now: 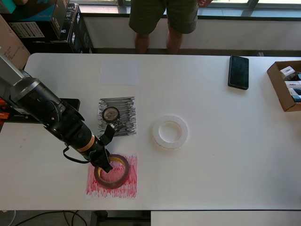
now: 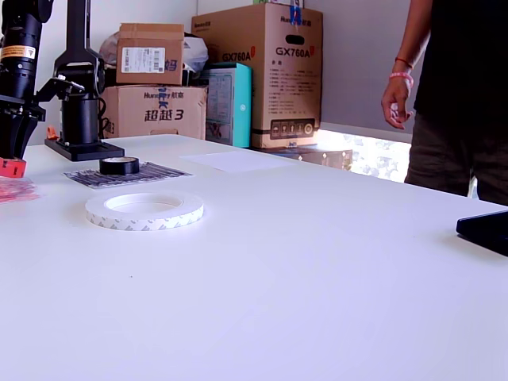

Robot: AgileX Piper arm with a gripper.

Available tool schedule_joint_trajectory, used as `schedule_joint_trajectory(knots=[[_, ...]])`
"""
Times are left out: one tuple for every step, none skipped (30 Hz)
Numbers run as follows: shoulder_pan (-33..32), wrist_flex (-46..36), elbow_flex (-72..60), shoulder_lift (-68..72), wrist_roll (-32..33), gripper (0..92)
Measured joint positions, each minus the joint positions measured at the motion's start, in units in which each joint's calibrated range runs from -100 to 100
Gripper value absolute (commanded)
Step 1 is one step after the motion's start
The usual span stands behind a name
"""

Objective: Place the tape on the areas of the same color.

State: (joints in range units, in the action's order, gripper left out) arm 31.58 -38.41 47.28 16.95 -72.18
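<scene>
Gripper [image 1: 104, 163], jaws nearly shut, grips red roll's [image 1: 113, 171] rim on red-scribbled sheet [image 1: 127, 184].

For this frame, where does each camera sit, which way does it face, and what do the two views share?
Overhead view: above the table, looking straight down; the black arm enters from the left, its end effector over the red tape roll with yellowish core.
Exterior view: low at table height, looking across toward stacked cardboard boxes; the arm stands at its left edge.
Shared: flat white tape ring, small black tape roll, standing person.
</scene>
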Motion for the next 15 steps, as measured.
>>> schedule_joint_trajectory(knots=[[0.0, 0.9, 0.3, 0.0, 0.0, 0.0], [0.0, 1.8, 0.8, 0.0, 0.0, 0.0], [0.0, 2.7, 1.4, 0.0, -0.4, 0.0], [0.0, 3.8, 2.2, 0.0, -0.5, 0.0], [0.0, 5.2, 3.0, 0.0, -0.6, 0.0], [0.0, 6.8, 4.0, 0.2, -0.7, 0.0], [0.0, 8.3, 4.8, 0.5, -0.7, 0.0], [0.0, 9.6, 5.4, 1.0, -0.7, 0.0], [0.0, 11.0, 5.9, 1.5, -0.7, 0.0], [0.0, 12.3, 6.2, 2.1, -0.7, 0.0], [0.0, 13.0, 6.5, 2.7, -0.7, 0.0], [0.0, 14.2, 6.5, 3.3, -0.7, 0.0], [0.0, 15.9, 6.5, 3.8, -0.7, 0.0], [0.0, 17.2, 6.4, 4.4, -0.7, 0.0], [0.0, 17.9, 6.2, 4.5, -0.7, 0.0]])
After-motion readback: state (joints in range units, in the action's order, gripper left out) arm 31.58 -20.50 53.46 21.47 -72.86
